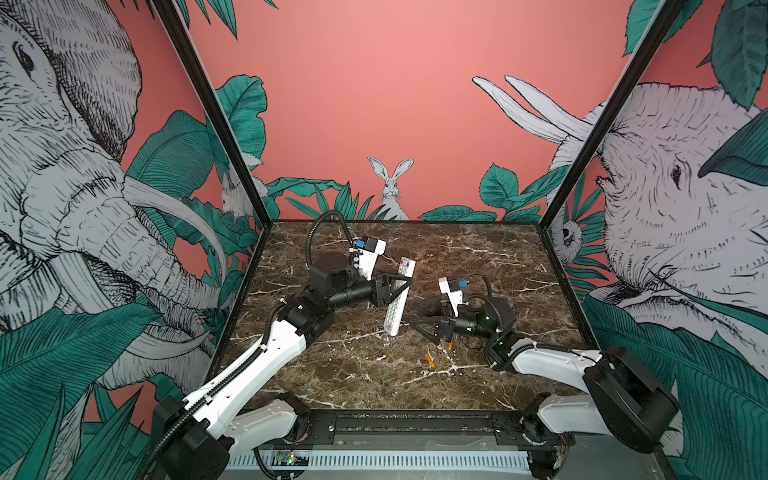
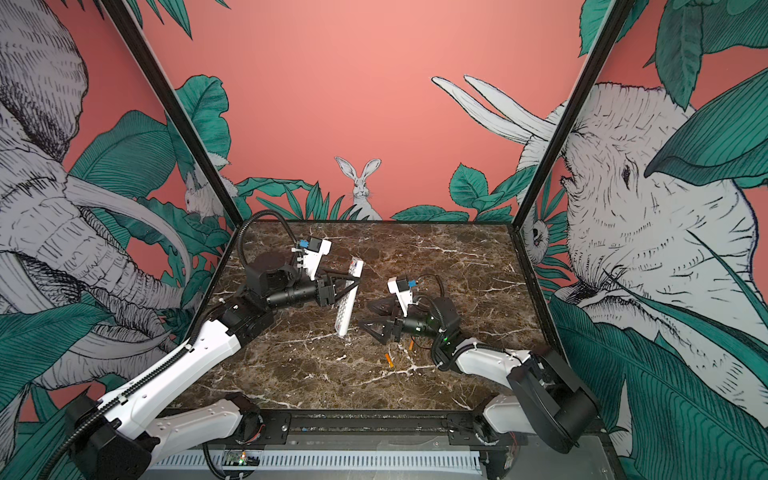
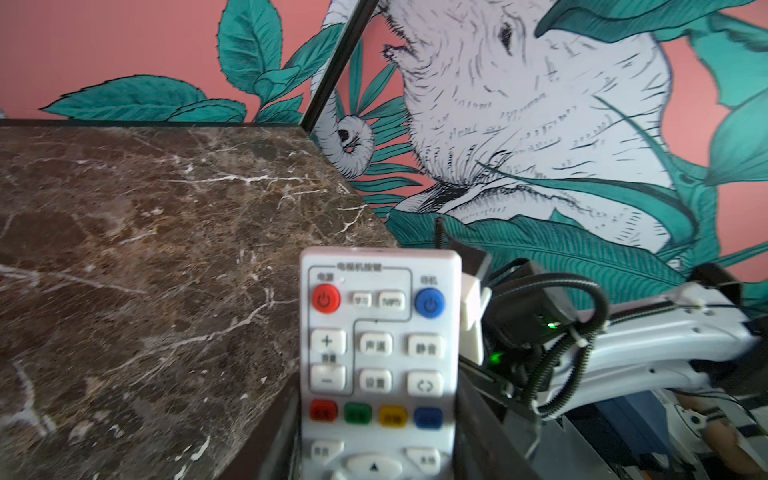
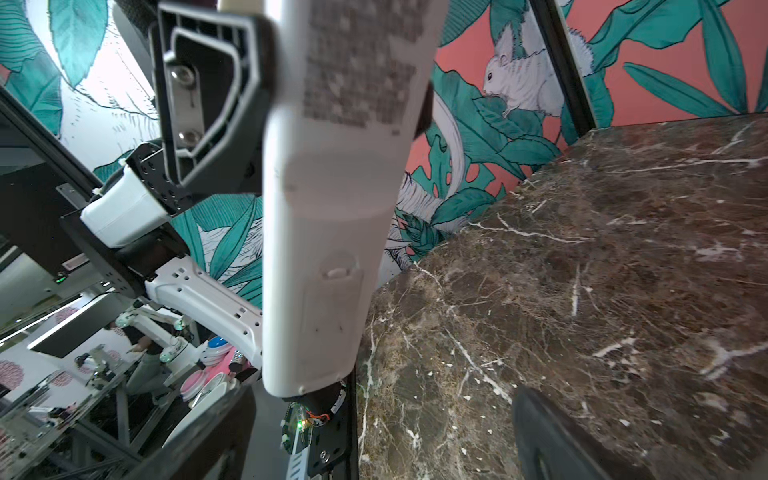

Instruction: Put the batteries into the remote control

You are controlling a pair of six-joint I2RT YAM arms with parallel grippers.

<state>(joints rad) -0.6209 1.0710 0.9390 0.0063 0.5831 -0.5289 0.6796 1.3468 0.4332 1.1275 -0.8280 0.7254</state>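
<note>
In both top views my left gripper [image 1: 398, 286] [image 2: 348, 286] is shut on the white remote control [image 1: 395, 309] [image 2: 345, 311] and holds it slanted over the middle of the marble table [image 1: 478, 257]. The left wrist view shows its button face [image 3: 378, 353] between the dark fingers [image 3: 482, 419]. Its plain back [image 4: 332, 216], compartment cover on, fills the right wrist view. My right gripper [image 1: 419, 316] [image 2: 368, 316] [image 4: 374, 449] stands wide open just right of the remote's lower end, holding nothing. Two orange batteries [image 1: 429, 360] [image 1: 450, 345] [image 2: 389, 360] [image 2: 411, 344] lie on the table under and in front of the right wrist.
Printed walls close the table on the left, back and right, with black corner posts [image 1: 582, 174]. A black rail [image 1: 415, 417] runs along the front edge between the two arm bases. The right arm's cable [image 1: 482, 297] loops near its wrist.
</note>
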